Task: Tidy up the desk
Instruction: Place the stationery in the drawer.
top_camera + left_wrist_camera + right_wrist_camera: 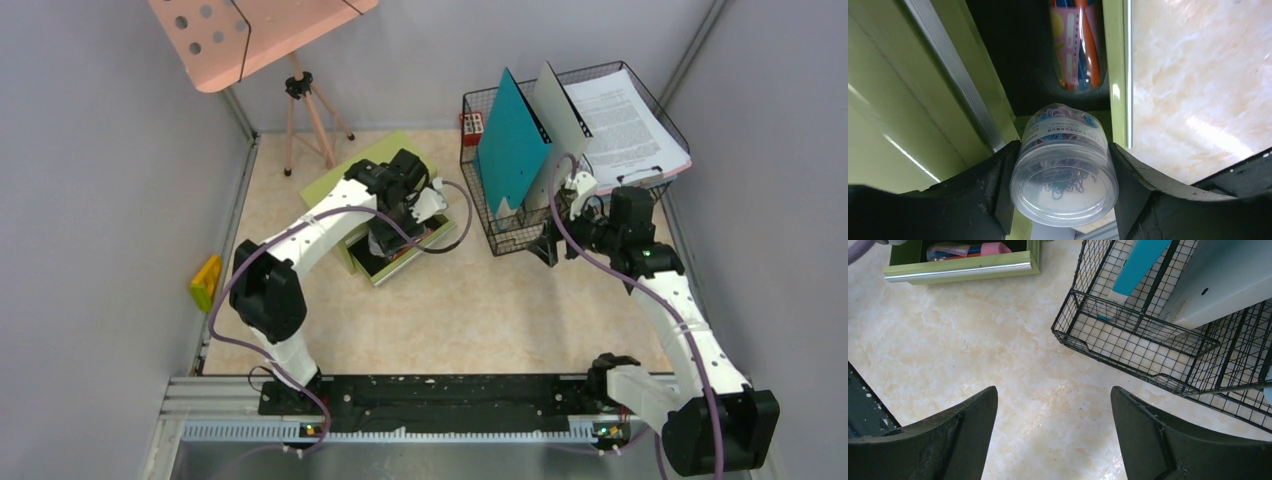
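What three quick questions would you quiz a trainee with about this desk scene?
1. True or false: the right gripper is holding a folder.
2. The left gripper holds: A a clear round plastic jar of coloured paper clips; B a red stapler; C a pen.
3. What colour is the upright plastic folder beside the grey folder in the black wire basket?
Key: 1 false; 2 A; 3 teal.
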{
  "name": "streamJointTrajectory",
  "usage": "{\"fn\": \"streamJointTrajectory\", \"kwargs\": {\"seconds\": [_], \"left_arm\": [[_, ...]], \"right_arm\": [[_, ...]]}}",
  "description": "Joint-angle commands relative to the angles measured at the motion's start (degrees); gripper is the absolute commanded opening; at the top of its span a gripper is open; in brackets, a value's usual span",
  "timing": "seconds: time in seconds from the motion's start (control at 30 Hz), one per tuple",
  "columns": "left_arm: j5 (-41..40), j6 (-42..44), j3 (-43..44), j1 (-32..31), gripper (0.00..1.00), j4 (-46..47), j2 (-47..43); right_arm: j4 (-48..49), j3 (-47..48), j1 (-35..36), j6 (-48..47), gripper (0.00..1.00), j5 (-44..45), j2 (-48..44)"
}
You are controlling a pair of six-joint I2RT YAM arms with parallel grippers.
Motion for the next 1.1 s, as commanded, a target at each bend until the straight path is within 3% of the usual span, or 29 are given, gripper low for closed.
{"fn": "streamJointTrajectory", "kwargs": {"seconds": [0.0,0.57,0.83,1.07], "left_arm": [[-1.83,1.61,-2.23,0.75,0.0,-1.63,-1.39],[-7.08,2.12,-12.87,1.43,0.0,8.79,-3.64],[-7.39,1.66,-13.88,1.44,0.0,12.34,-4.23],[-6.65,1.37,-15.97,1.51,0.06,14.71,-4.05]], "right_arm": [[2.1,-0.22,-0.31,-0.75,0.82,-1.36,-1.25],[1.82,-0.75,-0.35,-1.06,0.82,-1.64,-1.36],[1.83,-0.84,-0.35,-1.06,0.82,-1.64,-1.37],[1.72,-1.09,-0.32,-1.37,0.82,-1.46,-1.44]]}}
